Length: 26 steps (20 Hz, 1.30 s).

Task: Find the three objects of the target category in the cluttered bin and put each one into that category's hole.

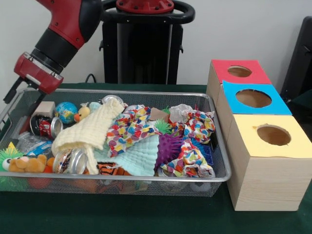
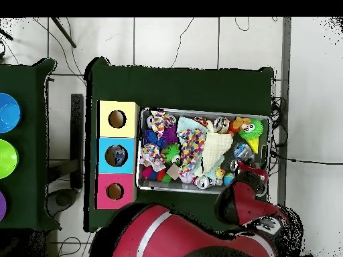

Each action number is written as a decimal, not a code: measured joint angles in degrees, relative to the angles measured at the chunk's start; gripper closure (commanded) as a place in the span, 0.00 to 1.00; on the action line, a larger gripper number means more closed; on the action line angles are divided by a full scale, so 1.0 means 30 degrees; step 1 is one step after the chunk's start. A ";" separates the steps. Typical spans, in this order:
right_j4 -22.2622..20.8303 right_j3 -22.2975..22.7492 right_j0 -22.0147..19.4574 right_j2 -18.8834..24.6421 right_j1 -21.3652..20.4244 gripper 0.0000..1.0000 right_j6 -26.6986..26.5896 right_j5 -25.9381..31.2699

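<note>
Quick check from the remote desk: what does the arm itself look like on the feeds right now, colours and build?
The arm is glossy red with a black ribbed band near the wrist. Below that sits a red end block with a silvery plate on its face. Thin black parts of the gripper hang beneath it. From overhead the arm shows as broad, rounded red shells.

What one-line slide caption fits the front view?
Red arm reaches into a wire bin of cloths, cans and toys, beside three hole-topped wooden boxes.
</note>
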 measured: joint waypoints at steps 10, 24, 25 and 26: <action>-0.0545 -0.0219 -0.0507 0.0441 0.1043 0.00 0.0004 -0.0020; -0.0553 -0.0619 -0.0511 0.0930 0.1218 0.00 0.0000 -0.0008; -0.0553 -0.0675 -0.0512 0.0956 0.1246 0.00 0.0000 -0.0008; -0.0553 -0.0730 -0.0514 0.0982 0.1275 0.00 0.0000 -0.0008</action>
